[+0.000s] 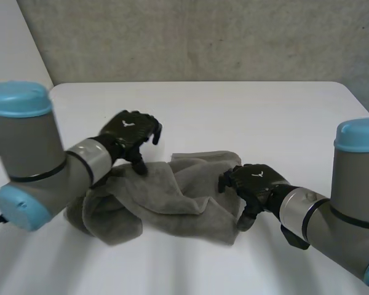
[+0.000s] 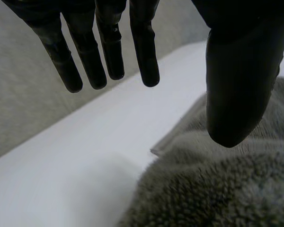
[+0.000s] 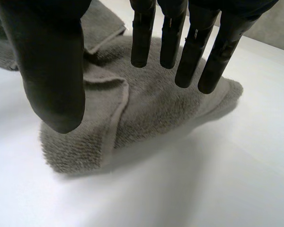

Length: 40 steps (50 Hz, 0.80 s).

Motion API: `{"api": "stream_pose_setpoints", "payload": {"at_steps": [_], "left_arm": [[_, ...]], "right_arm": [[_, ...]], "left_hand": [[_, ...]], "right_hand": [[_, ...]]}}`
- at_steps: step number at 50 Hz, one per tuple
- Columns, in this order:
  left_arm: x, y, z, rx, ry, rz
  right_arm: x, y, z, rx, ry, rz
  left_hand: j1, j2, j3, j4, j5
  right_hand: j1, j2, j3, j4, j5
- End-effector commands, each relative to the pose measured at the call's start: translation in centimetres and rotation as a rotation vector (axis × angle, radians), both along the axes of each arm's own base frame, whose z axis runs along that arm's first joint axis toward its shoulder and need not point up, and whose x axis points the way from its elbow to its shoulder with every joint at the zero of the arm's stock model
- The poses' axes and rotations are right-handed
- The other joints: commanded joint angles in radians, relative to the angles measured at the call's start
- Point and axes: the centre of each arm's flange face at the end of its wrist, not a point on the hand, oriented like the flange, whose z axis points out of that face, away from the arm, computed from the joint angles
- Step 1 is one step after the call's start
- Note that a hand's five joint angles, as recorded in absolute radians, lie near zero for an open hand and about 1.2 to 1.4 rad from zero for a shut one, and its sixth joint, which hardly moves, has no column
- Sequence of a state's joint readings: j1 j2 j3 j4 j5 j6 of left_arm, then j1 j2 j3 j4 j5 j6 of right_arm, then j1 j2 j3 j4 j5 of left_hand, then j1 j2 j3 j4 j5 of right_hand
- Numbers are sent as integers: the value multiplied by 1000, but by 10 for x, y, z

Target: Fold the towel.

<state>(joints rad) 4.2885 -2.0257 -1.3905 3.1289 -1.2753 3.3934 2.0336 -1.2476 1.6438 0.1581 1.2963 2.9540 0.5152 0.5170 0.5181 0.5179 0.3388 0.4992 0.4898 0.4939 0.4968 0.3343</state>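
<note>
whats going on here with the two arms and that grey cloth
Two robot arms are working on a grey towel that lies bunched up on the white table, not yet neatly folded. The left hand is at the towel's far edge near its left end, fingers straight, gripping nothing. The right hand hovers over the towel's right end, also open, with no cloth pinched.

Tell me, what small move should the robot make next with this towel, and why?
Probably lower the right hand and pinch the end of the towel that lies under its fingers. The towel is bunched up on the table, not flat, and both the right hand and the left hand are open over it, gripping nothing, so a grip likely has to come before any fold.
</note>
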Motion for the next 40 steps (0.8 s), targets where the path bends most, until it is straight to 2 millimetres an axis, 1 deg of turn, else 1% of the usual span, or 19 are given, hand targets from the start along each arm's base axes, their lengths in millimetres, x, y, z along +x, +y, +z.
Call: {"api": "stream_pose_setpoints", "payload": {"at_steps": [1, 5, 11, 13, 18, 20, 22, 23, 24, 25, 27, 28, 30, 31, 32, 33, 35, 37, 40], "left_arm": [[-17, -1, -21, 26, -116, -84], [-19, -4, -27, 21, -137, -94], [-21, -8, -36, 34, -147, -97], [-23, -11, -42, 43, -158, -98], [-23, -13, -48, 36, -185, -107], [-23, -13, -48, 29, -190, -108], [-23, -13, -48, 26, -196, -104], [-23, -13, -48, 26, -196, -104], [-22, -13, -48, 26, -196, -104], [-22, -13, -48, 26, -196, -104], [-22, -12, -47, 25, -199, -105], [-22, -12, -47, 25, -199, -105], [-21, -9, -47, 40, -208, -109], [-21, -9, -47, 40, -208, -109], [-20, -8, -47, 47, -217, -113], [-20, -7, -47, 47, -217, -113], [-20, -6, -45, 47, -242, -124], [-19, -5, -44, 46, -258, -128], [-17, -4, -36, 33, -270, -128]], "right_arm": [[-2, -2, -15, -7, -17, -20], [0, -1, -28, 23, -25, -27], [1, -3, -37, 63, -44, -42], [3, -1, -43, 77, -36, -36], [5, -2, -53, 78, -31, -35], [6, -3, -54, 78, -31, -37], [6, -4, -59, 84, -27, -37], [6, -4, -59, 85, -27, -37], [6, -5, -60, 87, -26, -37], [6, -5, -60, 87, -26, -37], [7, -6, -62, 87, -26, -37], [7, -6, -62, 87, -26, -37], [8, -8, -62, 79, -29, -38], [8, -8, -62, 79, -29, -38], [8, -8, -61, 76, -32, -39], [8, -8, -61, 76, -32, -39], [9, -9, -56, 66, -41, -39], [10, -9, -54, 61, -51, -39], [11, -13, -44, 43, -77, -37]], "left_hand": [[-14, -16, -17, -17, -12], [-29, -30, -31, -31, -27], [-64, -66, -67, -67, -62], [-67, -69, -70, -70, -65], [-67, -69, -70, -70, -65], [-46, -48, -49, -49, -44], [47, 45, 44, 44, 49], [48, 46, 45, 45, 50], [196, 194, 193, 193, 198], [197, 196, 195, 195, 199], [484, 482, 481, 481, 486], [485, 483, 482, 482, 487], [628, 627, 626, 626, 630], [629, 627, 626, 626, 631], [693, 691, 690, 690, 695], [694, 692, 691, 691, 695], [848, 847, 846, 846, 850], [881, 879, 878, 878, 883], [881, 879, 878, 878, 883]], "right_hand": [[9, 18, 14, 11, -1], [-12, -2, -7, -10, -22], [-18, -8, -13, -15, -28], [-21, -11, -16, -18, -30], [-21, -11, -16, -18, -30], [-15, -6, -10, -13, -25], [0, 9, 5, 2, -10], [0, 9, 5, 2, -10], [14, 24, 20, 17, 5], [14, 24, 20, 17, 5], [140, 149, 145, 142, 130], [141, 150, 146, 143, 131], [371, 381, 377, 374, 362], [373, 382, 378, 375, 363], [553, 562, 558, 555, 543], [555, 564, 560, 557, 545], [895, 905, 901, 898, 886], [897, 906, 902, 899, 887], [897, 906, 902, 899, 887]]}}
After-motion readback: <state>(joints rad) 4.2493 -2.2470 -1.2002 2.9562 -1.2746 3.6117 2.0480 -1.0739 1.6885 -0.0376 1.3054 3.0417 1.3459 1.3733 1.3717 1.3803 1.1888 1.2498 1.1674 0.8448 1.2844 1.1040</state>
